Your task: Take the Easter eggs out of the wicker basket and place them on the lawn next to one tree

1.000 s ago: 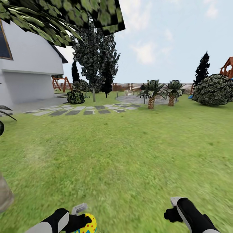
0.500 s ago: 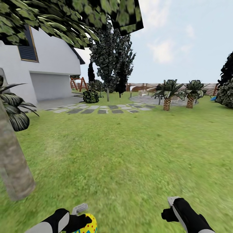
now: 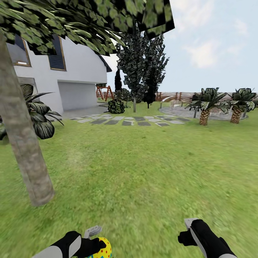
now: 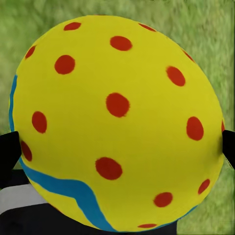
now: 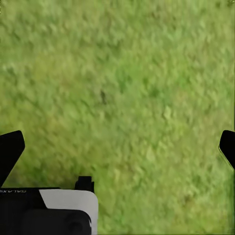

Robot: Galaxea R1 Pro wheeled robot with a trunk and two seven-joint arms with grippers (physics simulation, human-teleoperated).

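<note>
Our left tool (image 4: 117, 147) is clamped on one Easter egg (image 4: 117, 122). In the left wrist view the egg swells between the two dark fingertips (image 4: 9, 152), which press its opposite flanks. We see yellow shell, red dots and a blue zigzag band low on one side; the rest of the pattern is turned away from us. In the head view the same egg (image 3: 101, 248) is cut off by the lower frame edge, so only its dotted crown shows beside the left tool (image 3: 92, 240).

Our right tool (image 5: 117, 144) stands with its fingers wide apart, nothing between them. Its fingertips (image 5: 10, 149) are clipped at the picture's edges, and blurred grass lies beneath. In the head view the right tool (image 3: 190, 231) shows as a black shape with a grey tip, its far finger hidden behind the near one.

The lawn (image 3: 143, 172) spreads out ahead of both tools, soft and smeared close in. Forward and outward of the left tool rises the tree (image 3: 25, 143), its mottled grey-brown trunk leaning. Its broad leaves hang across the top of the view, and the crown is cut off. The trunk foot stands well apart from the held egg.

Behind the trunk sits a striped leafy plant (image 3: 39, 114), partly hidden by it. Farther out lie stepping stones (image 3: 125, 121), a white house (image 3: 71, 75), dark narrow trees (image 3: 143, 68) and two short palms (image 3: 206, 107), with a fence too faint to read.
</note>
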